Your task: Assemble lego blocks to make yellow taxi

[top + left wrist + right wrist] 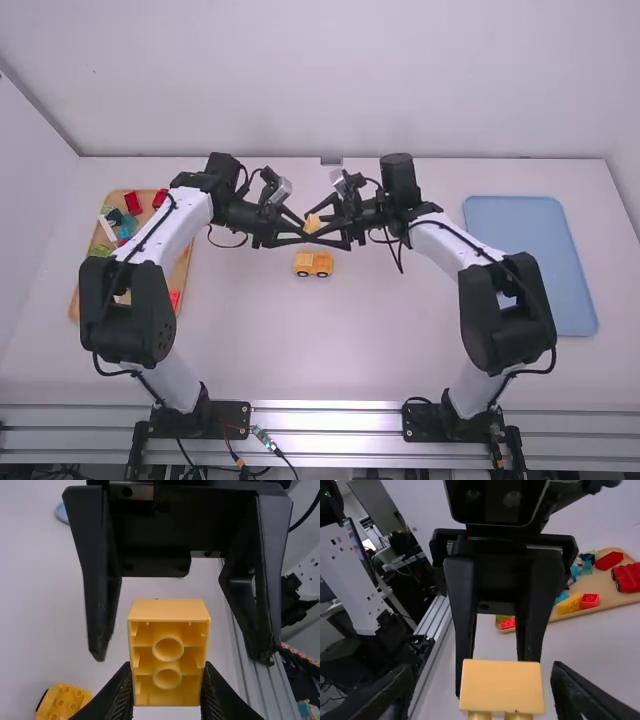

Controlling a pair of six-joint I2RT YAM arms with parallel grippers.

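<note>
Your left gripper clamps the block; your right gripper is spread around it. Close the right one off-centre and you could twist the block or knock it loose, perhaps onto the unfinished taxi on the table below.

I am working with two white-linked, black-jointed arms, left and right, and two black two-finger grippers, one left and one right. Between them I am counting one yellow plastic block, which is showing two round tubes. One yellow brick-built wheeled vehicle is standing on one white table. Two trays are lying there: one tan rectangular tray and one blue rectangular tray. In the tan one I am making out four red plastic pieces and one yellow plastic brick; the teal ones are bunching too closely to count.
</note>
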